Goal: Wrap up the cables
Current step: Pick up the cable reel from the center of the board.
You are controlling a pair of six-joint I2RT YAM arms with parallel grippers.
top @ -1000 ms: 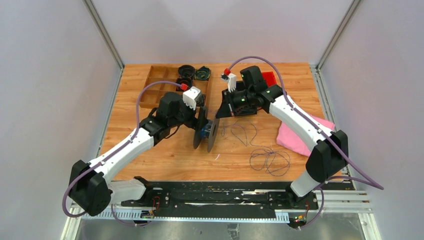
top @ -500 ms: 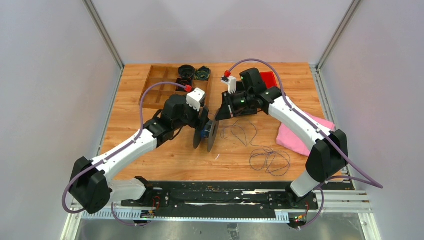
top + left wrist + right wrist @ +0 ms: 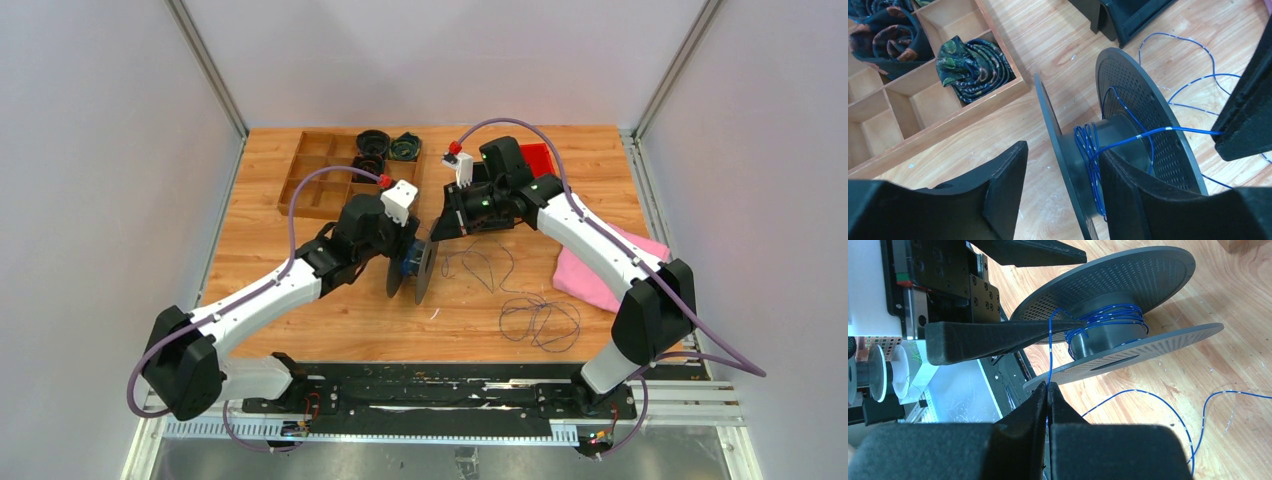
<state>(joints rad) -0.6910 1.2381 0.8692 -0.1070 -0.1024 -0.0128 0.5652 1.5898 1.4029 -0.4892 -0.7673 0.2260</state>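
Top external view, starting at the left: the left claw [image 3: 404,252] is at a grey spool [image 3: 417,268] that stands on edge on the tabletop [image 3: 250,235]. A wooden tray [image 3: 318,185] lies beyond the claw to its left. In the left wrist view the jaws are apart and straddle one flange of the spool. One finger [image 3: 998,185] is outside the flange with a gap showing, and the other is between the two flanges, near the hub. The blue cable [image 3: 1158,131] makes a few turns on the hub just beside that inner finger, then stretches taut to the right claw [image 3: 441,228]. That claw is closed and pinches the blue cable between its fingertips, with the spool just ahead of it. Slack loops of the same wire lie on the tabletop to the right of this claw, nearer the arm bases and close to a pink cloth [image 3: 590,280].
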